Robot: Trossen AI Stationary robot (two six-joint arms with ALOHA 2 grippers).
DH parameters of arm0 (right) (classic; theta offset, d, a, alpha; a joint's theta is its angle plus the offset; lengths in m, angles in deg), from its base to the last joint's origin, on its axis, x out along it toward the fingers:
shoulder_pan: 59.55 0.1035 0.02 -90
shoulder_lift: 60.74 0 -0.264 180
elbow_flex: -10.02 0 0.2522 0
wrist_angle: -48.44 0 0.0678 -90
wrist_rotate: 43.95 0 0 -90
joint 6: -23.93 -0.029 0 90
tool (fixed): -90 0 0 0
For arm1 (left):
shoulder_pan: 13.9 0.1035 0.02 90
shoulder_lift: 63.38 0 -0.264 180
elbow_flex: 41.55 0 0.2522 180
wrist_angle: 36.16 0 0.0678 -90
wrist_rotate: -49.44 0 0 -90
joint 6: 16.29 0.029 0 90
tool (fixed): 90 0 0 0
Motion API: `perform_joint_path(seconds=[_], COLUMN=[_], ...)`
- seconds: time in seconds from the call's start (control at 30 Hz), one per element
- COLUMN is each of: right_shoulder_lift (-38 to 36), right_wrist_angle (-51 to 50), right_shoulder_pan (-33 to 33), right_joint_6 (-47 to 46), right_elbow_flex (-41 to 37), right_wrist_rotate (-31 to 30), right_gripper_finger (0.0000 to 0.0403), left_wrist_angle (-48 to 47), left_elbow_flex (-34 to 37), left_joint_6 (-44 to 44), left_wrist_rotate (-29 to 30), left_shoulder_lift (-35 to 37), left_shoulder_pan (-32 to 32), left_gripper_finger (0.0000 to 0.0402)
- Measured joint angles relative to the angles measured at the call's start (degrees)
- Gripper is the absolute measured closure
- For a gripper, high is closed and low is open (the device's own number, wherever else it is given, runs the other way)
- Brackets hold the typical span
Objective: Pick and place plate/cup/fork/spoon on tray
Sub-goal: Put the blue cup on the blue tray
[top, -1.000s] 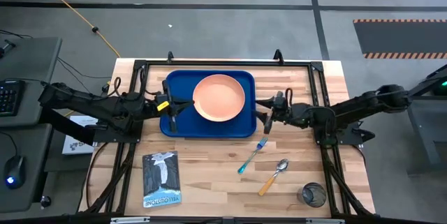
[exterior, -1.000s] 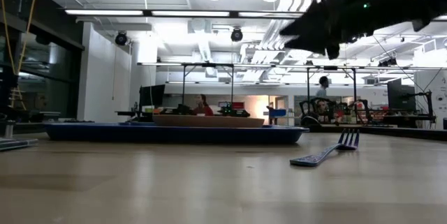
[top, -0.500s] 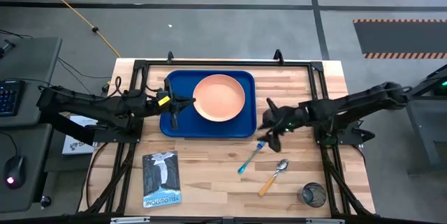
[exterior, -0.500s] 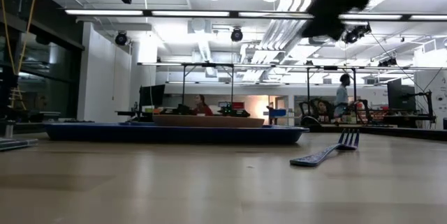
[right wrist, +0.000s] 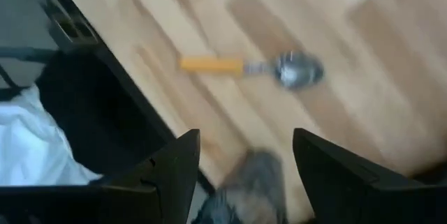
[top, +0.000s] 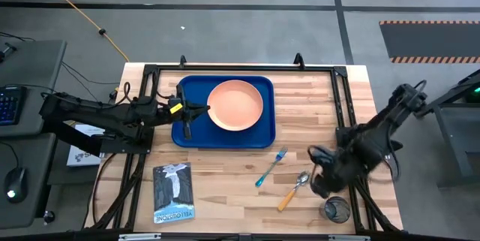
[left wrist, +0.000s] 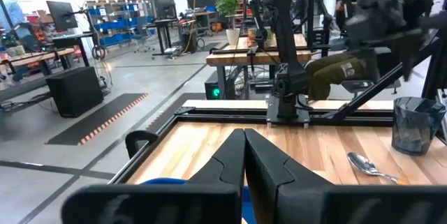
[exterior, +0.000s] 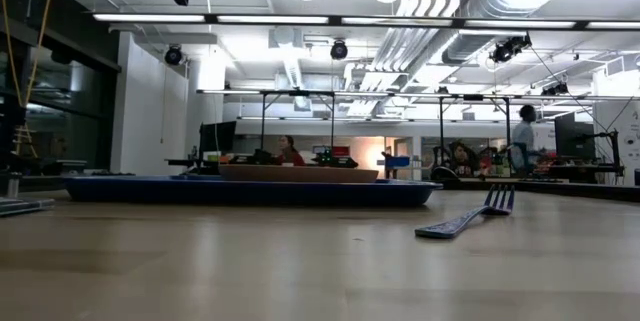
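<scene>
The plate [top: 235, 105] already sits on the tray [top: 187, 132]; the cup [top: 336, 210] lies just below the empty right gripper [top: 321, 177], fingers spread wide. The spoon [top: 294, 189] and fork [top: 271, 167] (both beside it) remain. The left gripper [top: 187, 112], closed, waits over the tray's edge.

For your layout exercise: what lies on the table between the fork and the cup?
In the high view, the spoon lies between the fork and the cup, on bare wood.
</scene>
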Motion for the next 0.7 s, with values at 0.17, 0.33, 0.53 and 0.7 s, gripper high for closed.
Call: perform_joint_path(seconds=[0.17,0.33,0.53,0.7], right_shoulder_lift=[4.4,8.5,13.1,16.0], right_wrist_angle=[-1.8,-1.2,-1.1,-1.4], right_shoulder_pan=[7.3,10.8,13.3,14.3], right_joint_6=[-10.1,-13.8,-15.5,-14.4], right_elbow_flex=[-1.1,-1.1,-1.1,-1.2], right_wrist_rotate=[2.1,5.7,11.2,12.7], right_gripper_finger=[0.0181,0.0181,0.0181,0.0181], left_wrist_angle=[0.0,0.0,-0.1,-0.8], left_elbow_flex=[0.0,0.0,0.0,0.0], left_joint_6=[0.0,-1.1,-1.1,-1.1], left_wrist_rotate=[0.0,0.0,0.0,0.0], left_shoulder_lift=[0.0,0.0,0.0,0.0], left_shoulder_pan=[0.0,0.0,0.0,0.0], left_gripper_finger=[0.0402,0.0402,0.0401,0.0401])
